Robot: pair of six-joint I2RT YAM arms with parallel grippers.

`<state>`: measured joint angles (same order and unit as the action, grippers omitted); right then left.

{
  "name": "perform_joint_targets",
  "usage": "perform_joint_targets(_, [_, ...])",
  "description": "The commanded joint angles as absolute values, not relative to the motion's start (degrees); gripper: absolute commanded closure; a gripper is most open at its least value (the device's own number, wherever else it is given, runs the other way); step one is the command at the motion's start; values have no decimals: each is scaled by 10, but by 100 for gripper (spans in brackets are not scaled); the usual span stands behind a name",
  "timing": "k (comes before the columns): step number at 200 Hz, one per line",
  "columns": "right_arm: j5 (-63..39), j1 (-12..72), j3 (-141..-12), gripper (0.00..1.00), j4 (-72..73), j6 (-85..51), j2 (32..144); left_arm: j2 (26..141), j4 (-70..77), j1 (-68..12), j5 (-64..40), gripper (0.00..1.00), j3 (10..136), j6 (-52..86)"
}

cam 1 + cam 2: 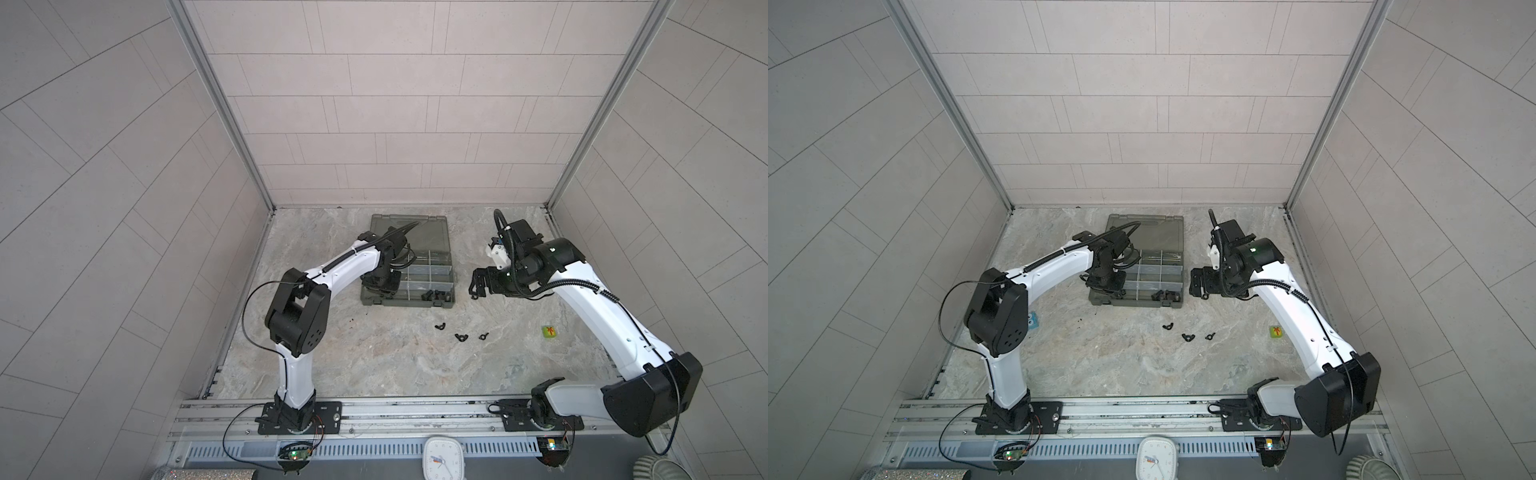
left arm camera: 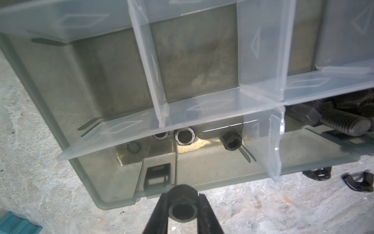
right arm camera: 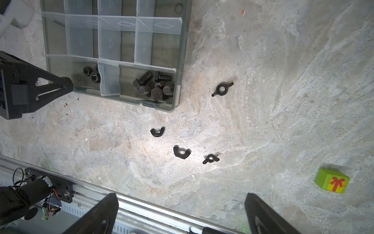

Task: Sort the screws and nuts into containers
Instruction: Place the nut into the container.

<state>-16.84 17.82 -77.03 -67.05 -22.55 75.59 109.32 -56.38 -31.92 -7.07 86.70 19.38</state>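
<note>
The olive-grey organiser case [image 1: 451,266] lies open at the back middle in both top views. My left gripper [image 2: 183,211] is shut on a black hex nut [image 2: 182,193], hanging over the case's near wall by its near-left compartment [image 3: 81,81]. Hex nuts [image 2: 230,139] lie in that compartment. The screws [image 3: 153,86] are piled in the near-right compartment. Several wing nuts [image 3: 181,152] lie loose on the table in front of the case. My right gripper [image 3: 180,197] stands open and empty, right of the case [image 1: 1177,266], above one wing nut [image 3: 222,88].
A green cube [image 3: 332,181] sits on the table to the right near my right arm. A small blue toy [image 1: 1034,321] lies by my left arm's elbow. The case's lid [image 1: 409,228] lies flat behind the compartments. A metal rail [image 1: 374,415] borders the table's front.
</note>
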Motion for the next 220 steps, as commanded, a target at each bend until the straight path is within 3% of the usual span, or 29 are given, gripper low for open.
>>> perform_joint_targets(1, [-156,176,-780,1,-676,-230,749,1107,-563,-312,-74,79,870,182])
perform_joint_targets(30, [-152,175,-784,1,-676,-231,749,1119,-564,-307,-80,78,881,179])
perform_joint_targets(42, [-150,175,-785,1,-677,-232,749,1123,-566,-307,-84,71,885,176])
perform_joint_targets(58, [-140,173,-785,1,-677,-233,747,1125,-566,-307,-90,54,888,174])
perform_joint_targets(112, [-77,147,-759,1,-682,-236,761,1086,-584,-306,-79,49,932,174])
perform_joint_targets(177, [-54,109,-735,1,-645,-281,827,997,-537,-307,-107,26,959,142])
perform_joint_targets(184, [-65,108,-733,5,-635,-283,837,991,-534,-307,-109,19,960,137])
perform_joint_targets(201, [-83,108,-724,14,-610,-292,856,985,-534,-307,-114,14,966,126])
perform_joint_targets(220, [-94,108,-712,33,-577,-306,871,978,-536,-306,-116,3,971,118])
